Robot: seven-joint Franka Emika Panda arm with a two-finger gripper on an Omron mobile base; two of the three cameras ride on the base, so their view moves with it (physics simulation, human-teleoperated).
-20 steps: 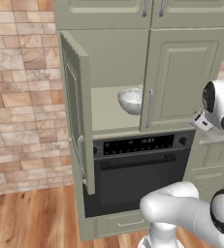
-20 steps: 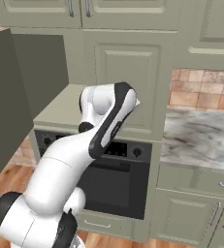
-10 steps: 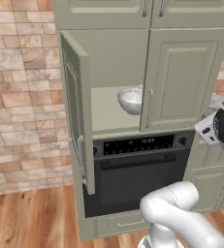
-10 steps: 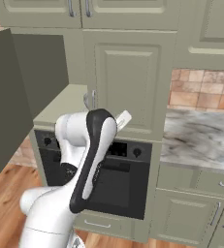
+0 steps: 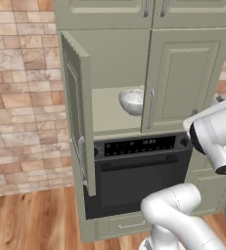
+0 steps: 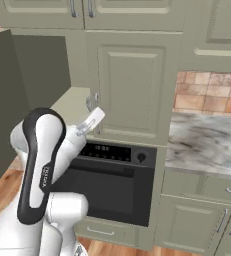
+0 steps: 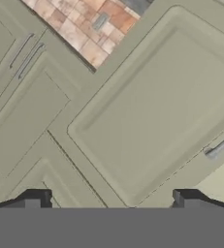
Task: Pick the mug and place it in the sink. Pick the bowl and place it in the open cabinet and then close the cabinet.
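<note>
The marbled grey-white bowl (image 5: 132, 101) sits on the shelf inside the sage-green cabinet (image 5: 109, 63), partly hidden behind the closed right door (image 5: 185, 78). The left door (image 5: 78, 112) stands open, swung out toward me. My gripper (image 7: 109, 201) is open and holds nothing; its fingertips (image 7: 33, 198) stand wide apart, facing the closed door's panel (image 7: 152, 106) and its slim handle (image 7: 221, 145). In the right base view the gripper (image 6: 92, 120) hangs just in front of the cabinet's lower edge, above the oven. The mug and the sink are out of view.
A black built-in oven (image 5: 139, 171) sits under the cabinet. The open door (image 6: 7, 95) juts into the room at the left. A marbled counter (image 6: 207, 140) with brick backsplash (image 6: 207, 92) lies to the right. A brick wall (image 5: 21, 97) and wood floor (image 5: 31, 219) are at the left.
The arm has folded down and drawn back from the cabinet front, the hand sinking toward the oven top. The bowl stays on the shelf and the gripper stays open.
</note>
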